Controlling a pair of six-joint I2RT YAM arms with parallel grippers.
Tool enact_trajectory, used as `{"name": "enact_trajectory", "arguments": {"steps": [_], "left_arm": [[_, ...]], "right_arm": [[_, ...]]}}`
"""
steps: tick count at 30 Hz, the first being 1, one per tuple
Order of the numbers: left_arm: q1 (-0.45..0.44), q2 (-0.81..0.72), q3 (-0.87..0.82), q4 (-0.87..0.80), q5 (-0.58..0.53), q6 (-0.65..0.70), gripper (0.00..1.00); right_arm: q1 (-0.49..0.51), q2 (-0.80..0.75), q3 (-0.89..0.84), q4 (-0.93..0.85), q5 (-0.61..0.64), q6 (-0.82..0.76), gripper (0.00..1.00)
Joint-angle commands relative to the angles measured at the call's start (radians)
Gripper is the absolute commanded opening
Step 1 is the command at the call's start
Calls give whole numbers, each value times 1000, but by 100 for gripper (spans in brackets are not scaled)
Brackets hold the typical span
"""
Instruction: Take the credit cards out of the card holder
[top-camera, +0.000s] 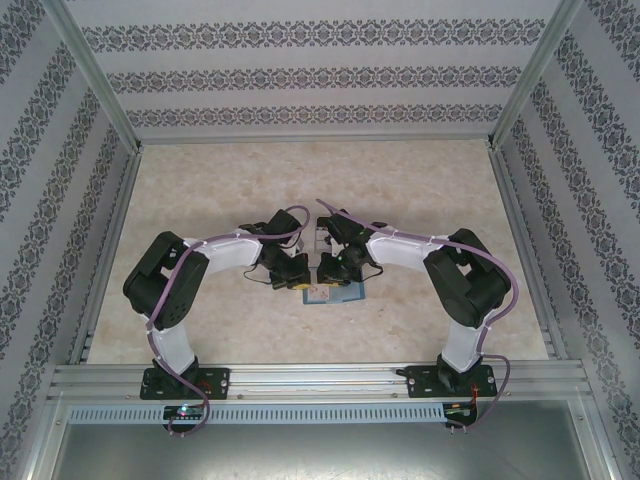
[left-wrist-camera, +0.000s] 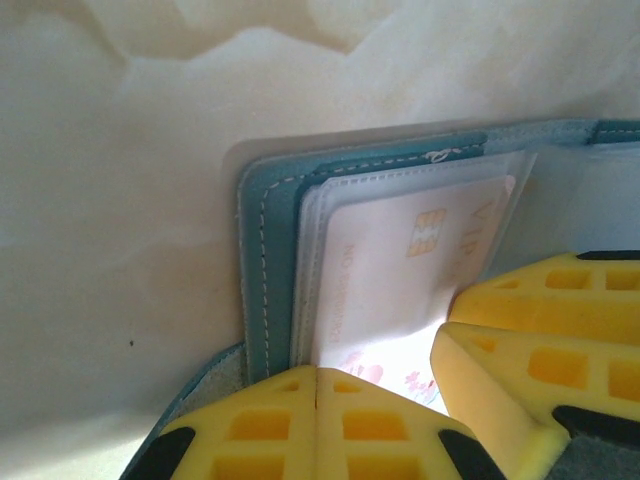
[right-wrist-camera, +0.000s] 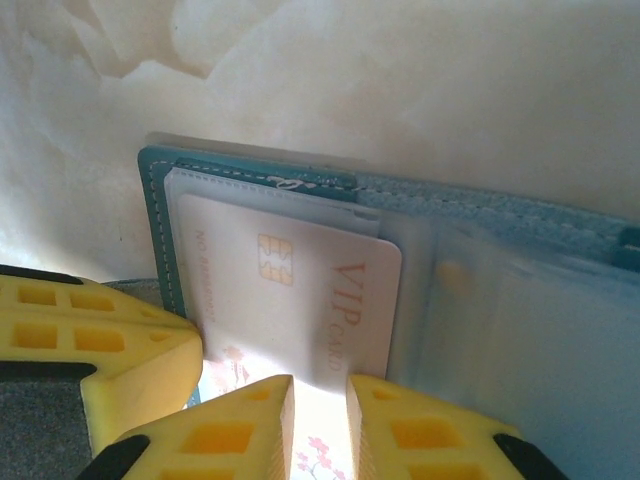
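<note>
Fingers first: the left fingers are pressed flat together with nothing showing between them, parked on the left edge of the card holder. My guess is they're just pinning it down. The right fingers sit right beside them, cracked open a sliver, and the pale card with the gold chip and VIP lettering runs under that gap. The card's long axis points straight away from the right fingers, with its middle at the tips and its far end tucked in the card holder's clear sleeve. So the right arm is the one lined up, and pulling back along that axis looks like the way out. Beyond it all is marbled table.
</note>
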Motion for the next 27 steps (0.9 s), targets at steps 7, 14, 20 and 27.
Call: {"name": "enact_trajectory", "arguments": {"steps": [7, 14, 20, 27], "left_arm": [[-11, 35, 15, -54, -42, 18, 0], [-10, 31, 18, -61, -48, 23, 0], [-10, 32, 22, -66, -49, 26, 0], [-10, 25, 23, -74, -57, 30, 0]], "right_arm": [[10, -13, 3, -43, 44, -14, 30], [10, -27, 2, -64, 75, -17, 32], [10, -32, 4, -79, 91, -19, 36], [10, -45, 8, -96, 107, -24, 38]]}}
